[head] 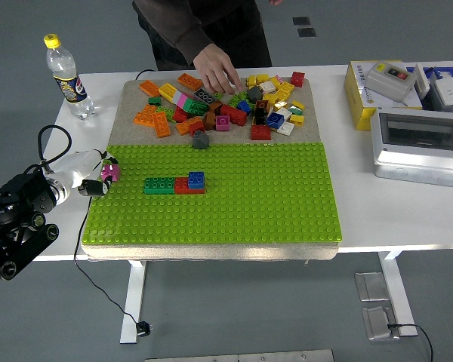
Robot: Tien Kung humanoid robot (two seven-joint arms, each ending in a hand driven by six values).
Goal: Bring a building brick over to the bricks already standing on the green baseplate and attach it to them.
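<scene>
Fingers [98, 188] of left hand [87, 177] curled around small pink brick [110, 172], held at left edge of green baseplate [272, 204]. Well apart from joined bricks [175, 184] (green, red, blue on top) standing on plate further right. At far side, person's hand [217, 73] resting in loose brick pile [234, 105]. Water bottle [64, 72] upright, far left.

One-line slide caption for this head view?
Left hand holds a pink brick at the green baseplate edge; a person's hand reaches into the loose bricks.
</scene>
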